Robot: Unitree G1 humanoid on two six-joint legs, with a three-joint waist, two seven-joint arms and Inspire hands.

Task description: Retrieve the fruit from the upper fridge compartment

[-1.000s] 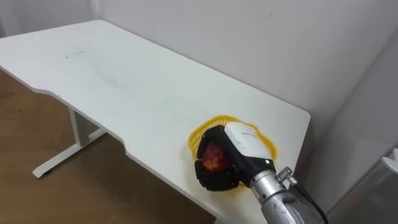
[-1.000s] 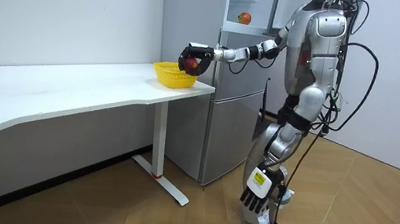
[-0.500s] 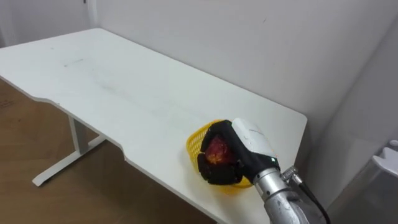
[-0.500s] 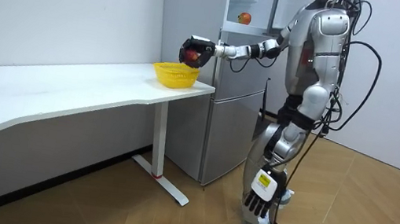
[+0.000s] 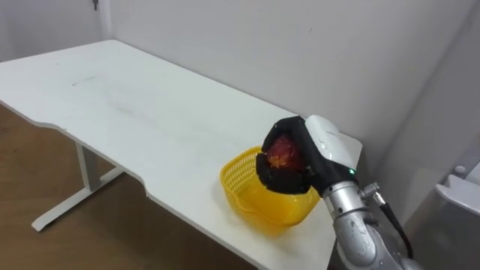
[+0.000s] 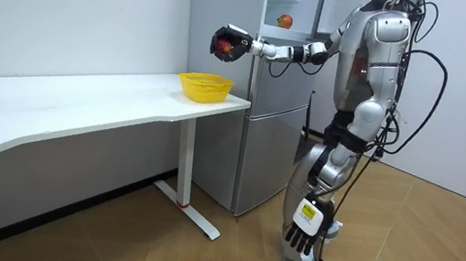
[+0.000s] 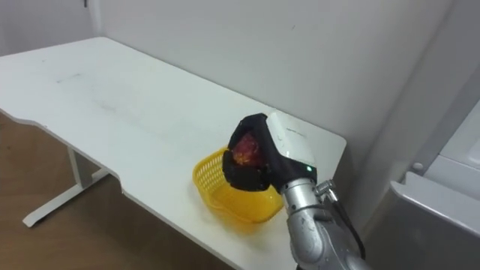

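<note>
The red fruit [image 5: 283,154] is half hidden by the right hand [image 5: 289,178], clenched around it above the yellow basket [image 5: 259,202]; the left hand [image 6: 304,224] is held relaxed

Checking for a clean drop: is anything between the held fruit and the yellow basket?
Nothing visible. The right hand holds the red fruit in the air above the open yellow basket.

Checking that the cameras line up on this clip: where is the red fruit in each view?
Left eye view: red fruit right of centre, in the right hand.
Right eye view: near centre, same grasp.
Room view: upper centre, held high.
Shared landmark: the yellow basket below it.
</note>
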